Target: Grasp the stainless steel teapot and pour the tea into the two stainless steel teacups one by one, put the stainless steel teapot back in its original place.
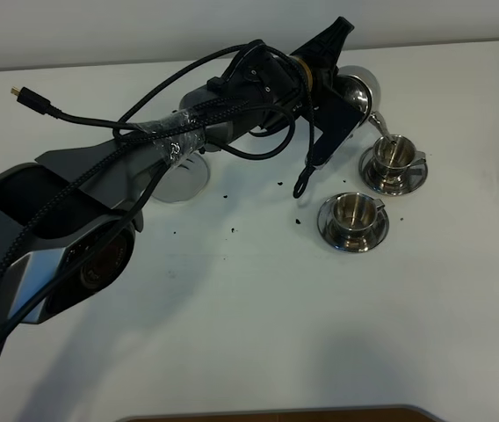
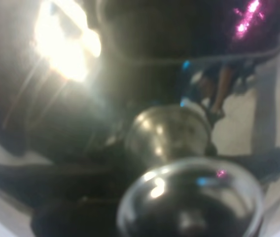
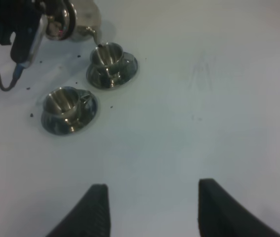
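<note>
My left gripper [image 1: 341,90] is shut on the stainless steel teapot [image 1: 362,88] and holds it tilted above the table. Its thin spout points down into the far teacup [image 1: 394,153], which stands on its saucer. The near teacup [image 1: 352,211] stands on its saucer in front of it. The left wrist view is filled by a blurred close-up of the teapot [image 2: 169,133] and its lid knob. The right wrist view shows the teapot [image 3: 83,17], the far teacup [image 3: 108,55] and the near teacup [image 3: 62,101]. The round steel coaster [image 1: 184,180] lies bare, partly hidden under the left arm. My right gripper [image 3: 152,210] is open and empty, well above the table.
Dark tea-leaf specks [image 1: 232,230] lie scattered on the white table between the coaster and the cups. The left arm's cables [image 1: 100,123] hang over the left side. A dark edge [image 1: 276,413] runs along the table's front.
</note>
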You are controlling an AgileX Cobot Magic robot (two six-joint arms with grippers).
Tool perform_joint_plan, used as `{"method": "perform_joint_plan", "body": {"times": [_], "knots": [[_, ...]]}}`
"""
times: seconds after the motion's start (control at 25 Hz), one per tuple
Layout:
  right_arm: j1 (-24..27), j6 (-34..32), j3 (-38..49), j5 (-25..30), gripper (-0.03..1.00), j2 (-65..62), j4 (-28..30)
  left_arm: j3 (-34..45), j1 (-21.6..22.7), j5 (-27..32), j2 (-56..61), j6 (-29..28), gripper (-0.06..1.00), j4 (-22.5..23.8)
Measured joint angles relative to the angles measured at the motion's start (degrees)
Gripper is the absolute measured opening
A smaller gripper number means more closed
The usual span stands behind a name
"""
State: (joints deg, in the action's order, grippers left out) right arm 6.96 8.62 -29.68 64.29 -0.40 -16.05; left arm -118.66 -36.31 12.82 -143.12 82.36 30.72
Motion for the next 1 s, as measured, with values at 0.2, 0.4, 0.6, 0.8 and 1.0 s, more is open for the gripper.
{"method": "perform_joint_plan", "body": {"times": [0.2,0.4,0.6,0.8,1.0], "knots": [[0.0,0.0,0.0,0.0,0.42,0.0,0.0,0.0,0.0,-1.7,0.0,1.1,0.24,0.0],[0.0,0.0,0.0,0.0,0.42,0.0,0.0,0.0,0.0,-2.9,0.0,3.7,0.24,0.0],[0.0,0.0,0.0,0.0,0.42,0.0,0.0,0.0,0.0,-4.2,0.0,5.3,0.24,0.0],[0.0,0.0,0.0,0.0,0.42,0.0,0.0,0.0,0.0,-4.4,0.0,7.2,0.24,0.0],[0.0,0.0,0.0,0.0,0.42,0.0,0.0,0.0,0.0,-5.1,0.0,7.5,0.24,0.0]]}}
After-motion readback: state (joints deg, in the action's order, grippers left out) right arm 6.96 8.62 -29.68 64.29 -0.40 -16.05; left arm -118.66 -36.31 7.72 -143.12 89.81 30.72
